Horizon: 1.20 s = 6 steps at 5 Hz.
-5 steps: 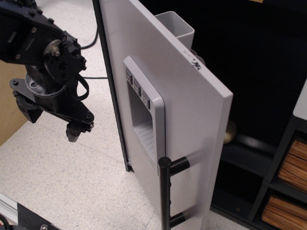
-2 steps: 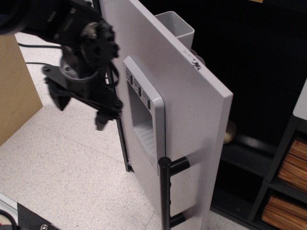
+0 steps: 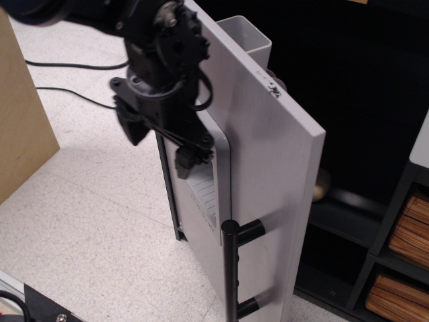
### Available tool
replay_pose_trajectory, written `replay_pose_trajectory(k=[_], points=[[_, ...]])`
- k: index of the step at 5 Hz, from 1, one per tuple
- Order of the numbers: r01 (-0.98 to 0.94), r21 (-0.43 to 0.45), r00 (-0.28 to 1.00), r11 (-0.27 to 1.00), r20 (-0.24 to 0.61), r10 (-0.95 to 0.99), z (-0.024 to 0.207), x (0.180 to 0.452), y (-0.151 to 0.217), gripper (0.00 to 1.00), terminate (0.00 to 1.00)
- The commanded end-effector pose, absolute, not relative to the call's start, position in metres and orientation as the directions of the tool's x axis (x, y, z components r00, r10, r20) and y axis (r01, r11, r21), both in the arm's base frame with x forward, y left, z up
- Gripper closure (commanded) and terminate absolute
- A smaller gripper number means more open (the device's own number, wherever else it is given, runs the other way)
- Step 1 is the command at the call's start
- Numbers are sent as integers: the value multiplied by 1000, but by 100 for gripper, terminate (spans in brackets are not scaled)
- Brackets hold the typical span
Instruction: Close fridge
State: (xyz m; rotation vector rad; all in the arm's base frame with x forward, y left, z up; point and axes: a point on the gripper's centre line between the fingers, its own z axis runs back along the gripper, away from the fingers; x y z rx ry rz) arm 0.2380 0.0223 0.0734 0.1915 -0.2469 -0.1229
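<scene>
One arm angled down, claw (image 3: 186,159) over fridge (image 3: 268,168) dispenser panel (image 3: 204,184); claw state unclear.

1 fridge (image 3: 268,168), 1 handle (image 3: 231,268), 2 baskets (image 3: 402,255).

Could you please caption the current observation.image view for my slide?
Gripper in front of the open fridge door's dispenser panel.
</scene>
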Motion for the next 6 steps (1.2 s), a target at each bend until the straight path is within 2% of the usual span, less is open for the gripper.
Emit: replay_pose_trajectory(k=[1, 3, 4, 5, 6], points=[[156, 145, 951, 977, 247, -188, 83, 255, -9, 0, 0], [142, 124, 953, 982, 249, -170, 77, 277, -30, 0, 0], [104, 157, 943, 982, 298, -148, 72, 294, -38, 0, 0], [104, 178, 906, 978, 388, -167, 66, 308, -44, 0, 0], [91, 133, 895, 987, 423, -139, 66, 324, -48, 0, 0]])
